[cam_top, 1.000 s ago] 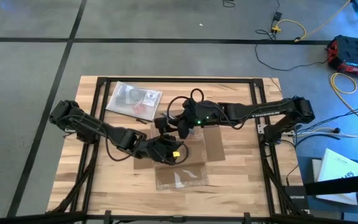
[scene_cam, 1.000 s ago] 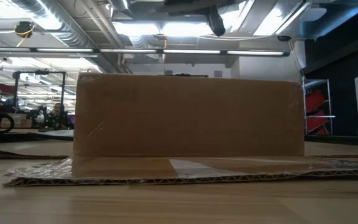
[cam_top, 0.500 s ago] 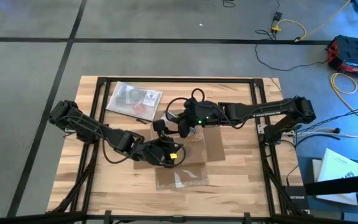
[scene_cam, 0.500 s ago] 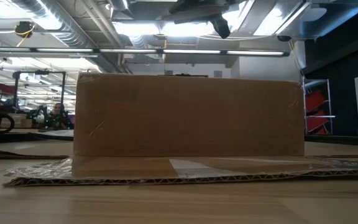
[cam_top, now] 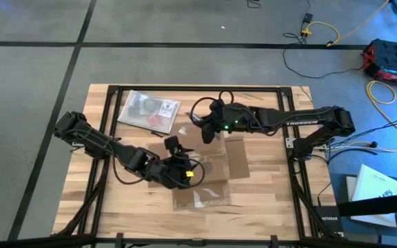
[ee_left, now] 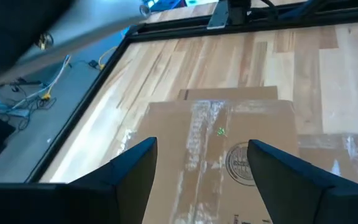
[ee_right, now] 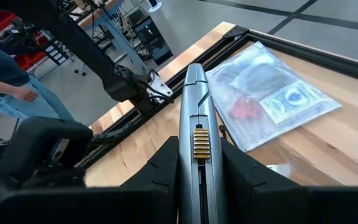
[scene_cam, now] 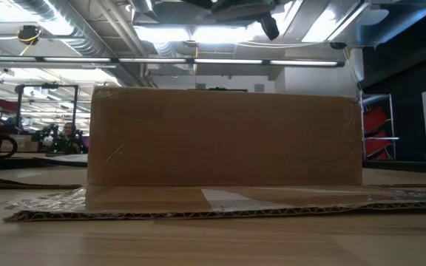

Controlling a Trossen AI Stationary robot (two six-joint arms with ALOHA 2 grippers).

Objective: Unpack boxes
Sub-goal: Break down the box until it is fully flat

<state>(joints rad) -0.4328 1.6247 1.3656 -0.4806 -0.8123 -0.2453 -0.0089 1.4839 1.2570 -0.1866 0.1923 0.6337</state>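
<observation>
Two hands hover above the box (cam_top: pixel 209 172); left hand (ee_left: pixel 201 180) released; right hand (ee_right: pixel 199 155) grasping a grey tool (ee_right: pixel 196 124).

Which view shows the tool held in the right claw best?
The right wrist view: the grey box cutter fills the centre, clamped in the right claw. The high view shows only that claw near the box; the left wrist view shows the cutter blurred at its upper left; the low view doesn't show it.

Grey floor (cam_top: pixel 33 69) crossed by dark lines; ceiling ducts (scene_cam: pixel 65 22) and strip lights (scene_cam: pixel 198 62) overhead
</observation>
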